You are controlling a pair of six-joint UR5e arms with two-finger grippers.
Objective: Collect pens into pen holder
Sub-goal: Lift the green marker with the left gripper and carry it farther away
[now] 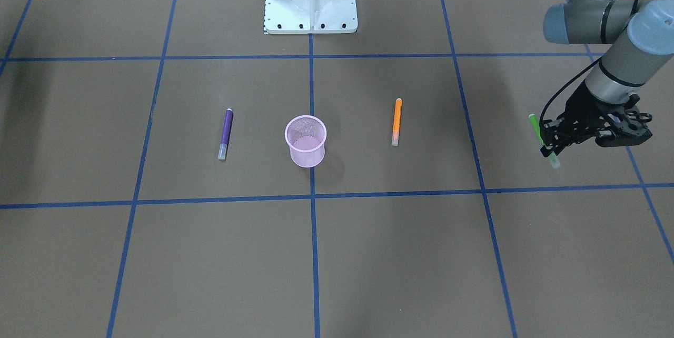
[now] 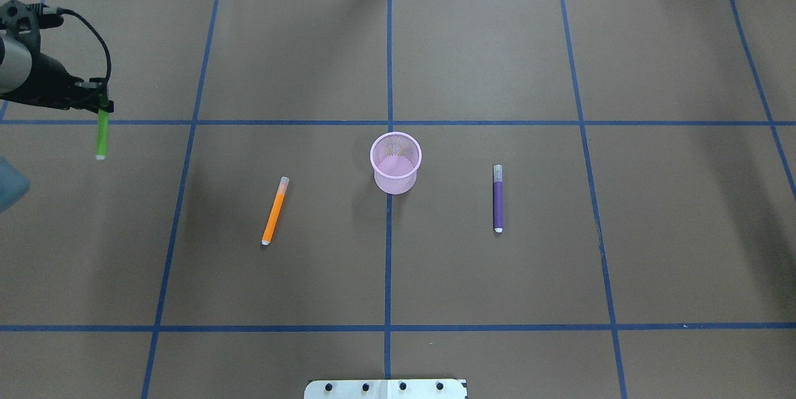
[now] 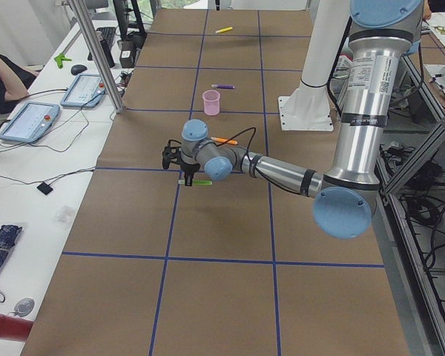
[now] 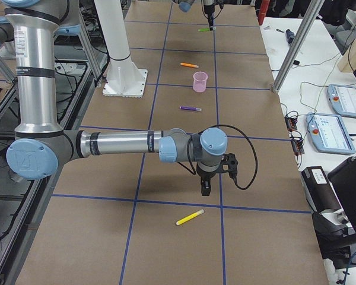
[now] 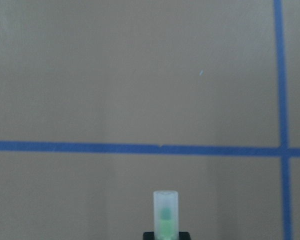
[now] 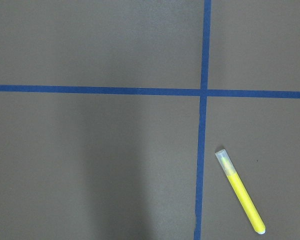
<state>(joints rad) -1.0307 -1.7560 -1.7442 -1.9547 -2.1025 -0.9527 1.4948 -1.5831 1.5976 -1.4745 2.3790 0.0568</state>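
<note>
Pinching the green pen in the left tool, fingers pressed against the barrel nearer its pale cap end, with the longer green stretch pointing back toward the robot's base. Carrying it roughly level, far out at the robot's left end of the surface, well apart from the pen holder. In the left wrist view, only the translucent cap poking up from the bottom edge, above a crossing of blue tape lines. At the middle of the surface, the pen holder, upright, mouth up, standing on the central tape line. To the robot's right of it, the purple pen, flat on the surface and not touching the cup; to the robot's left, the orange pen, likewise flat and somewhat farther off. Pointing the right tool downward near the yellow pen, apart from it. Cannot tell whether that tool is spread or pressed together. Yellow pen flat on the surface at a slant, cap end nearest a tape crossing, far from the cup.
</note>
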